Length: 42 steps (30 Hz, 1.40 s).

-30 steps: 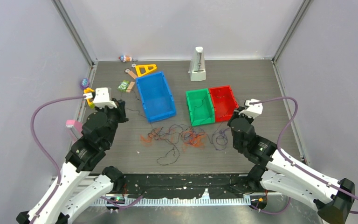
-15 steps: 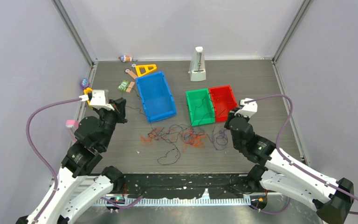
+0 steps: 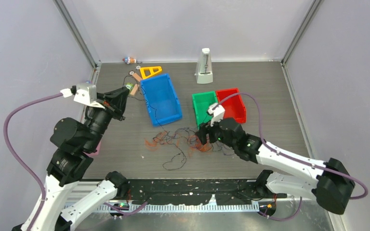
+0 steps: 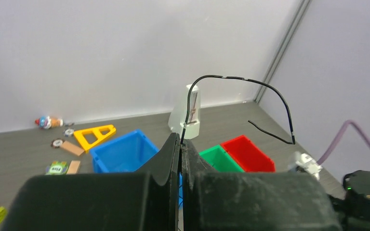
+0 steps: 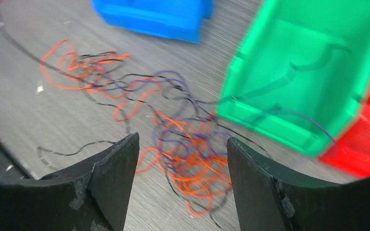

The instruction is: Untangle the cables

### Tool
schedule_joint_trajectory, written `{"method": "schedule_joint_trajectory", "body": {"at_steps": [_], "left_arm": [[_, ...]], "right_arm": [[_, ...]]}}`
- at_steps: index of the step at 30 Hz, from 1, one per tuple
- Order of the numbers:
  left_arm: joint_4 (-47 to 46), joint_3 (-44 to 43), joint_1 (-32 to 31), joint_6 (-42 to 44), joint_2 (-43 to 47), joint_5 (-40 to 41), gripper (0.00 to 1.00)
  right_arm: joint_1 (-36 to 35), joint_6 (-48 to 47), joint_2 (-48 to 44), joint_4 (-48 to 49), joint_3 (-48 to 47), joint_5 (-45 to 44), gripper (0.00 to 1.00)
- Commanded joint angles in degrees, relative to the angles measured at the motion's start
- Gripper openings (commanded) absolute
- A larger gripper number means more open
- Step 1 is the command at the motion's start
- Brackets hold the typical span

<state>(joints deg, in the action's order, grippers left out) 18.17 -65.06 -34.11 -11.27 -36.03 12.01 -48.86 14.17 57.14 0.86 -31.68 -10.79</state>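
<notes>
A black cable (image 4: 270, 89) is pinched in the left end effector (image 4: 179, 142); light, springy cables (image 5: 200, 175) beneath the wide right end effector (image 5: 183, 144) are best taken singly

I have bare table (image 3: 125, 149) left of the cables (image 3: 183, 140). Just beyond them the green bin (image 3: 206, 109) and blue bin (image 3: 161, 98) wall in my right gripper (image 3: 204, 136), with a gap between the bins.

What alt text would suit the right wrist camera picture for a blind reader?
The open right gripper hangs over a tangle of thin orange, purple and black cables on the grey table, beside a green plastic bin and a blue bin.
</notes>
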Motion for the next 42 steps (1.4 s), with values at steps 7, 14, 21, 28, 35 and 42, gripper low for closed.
{"method": "schedule_joint_trajectory", "body": {"at_steps": [7,14,21,28,35,42], "left_arm": [[-3.38,-4.54,0.15,-0.33,-2.24,-4.80,0.00],[-2.80,-5.39,0.15,-0.82,-2.65,-3.73,0.00],[-2.57,-5.99,0.13,-1.14,-2.69,-3.44,0.00],[0.28,-7.23,0.12,-0.94,-3.36,0.84,0.00],[5.36,-5.12,2.38,-2.89,-7.42,7.54,0.00],[5.43,0.38,5.54,-6.26,-13.26,7.11,0.00]], "right_arm": [[-7.49,-12.38,16.54,17.69,-13.59,18.63,0.73],[-9.47,-13.23,28.52,21.38,-22.66,24.62,0.72],[-11.21,-11.99,36.92,24.51,-29.64,24.59,0.70],[-11.21,-8.26,39.42,26.73,-31.44,24.13,0.18],[-11.17,-7.26,30.32,22.28,-31.30,22.04,0.05],[-10.81,-8.36,20.19,11.40,-36.34,16.48,0.05]]}}
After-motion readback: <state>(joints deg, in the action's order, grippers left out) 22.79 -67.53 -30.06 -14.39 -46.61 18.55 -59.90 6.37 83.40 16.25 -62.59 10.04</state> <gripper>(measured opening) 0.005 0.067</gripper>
